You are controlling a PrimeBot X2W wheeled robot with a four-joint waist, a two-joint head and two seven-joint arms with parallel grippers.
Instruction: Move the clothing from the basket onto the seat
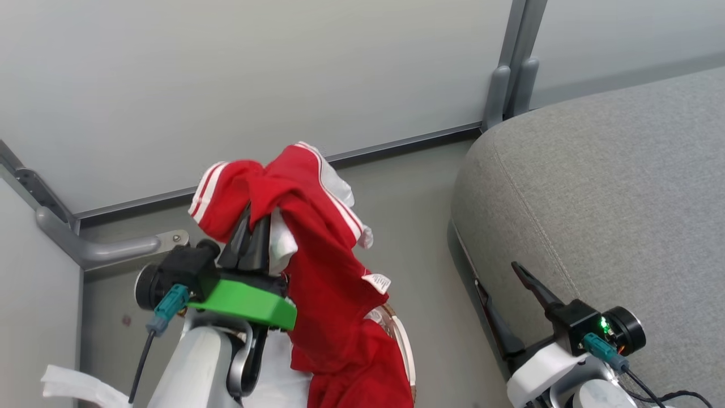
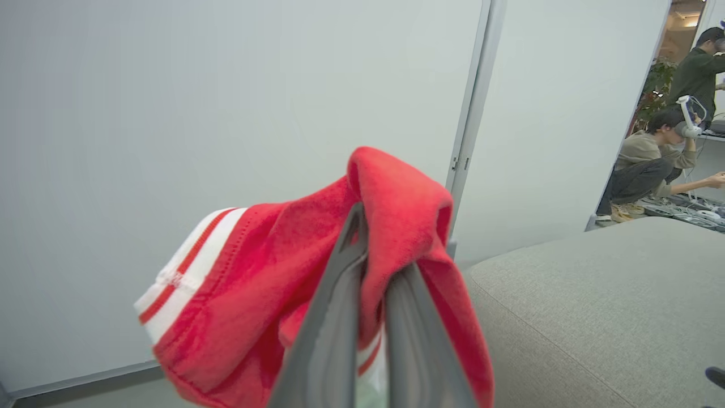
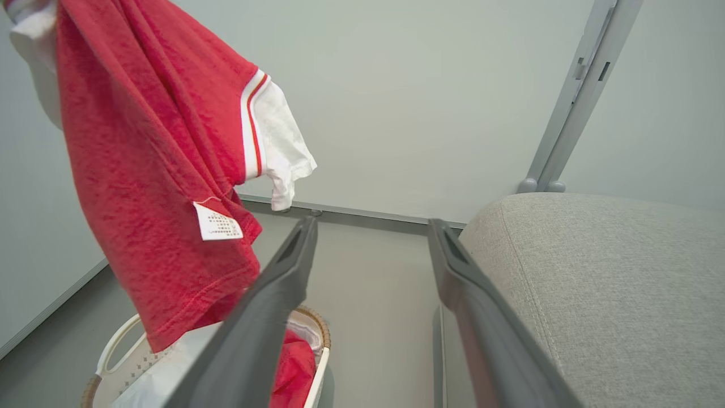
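Clothing (image 1: 323,266): left of the scene, draped over the left gripper (image 1: 255,226), hanging above the basket (image 3: 113,351); more lies inside the basket.
Basket: on the floor (image 1: 430,238), near left, well left of the seat (image 1: 612,198).
Seat: right side.
Right gripper (image 3: 372,226): near right, just beside the seat's left edge, between basket and seat.
Wall (image 1: 255,73): far, behind everything.

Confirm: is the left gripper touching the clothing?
Touching. In the left wrist view the left gripper pinches a fold of the clothing between shut jaws.
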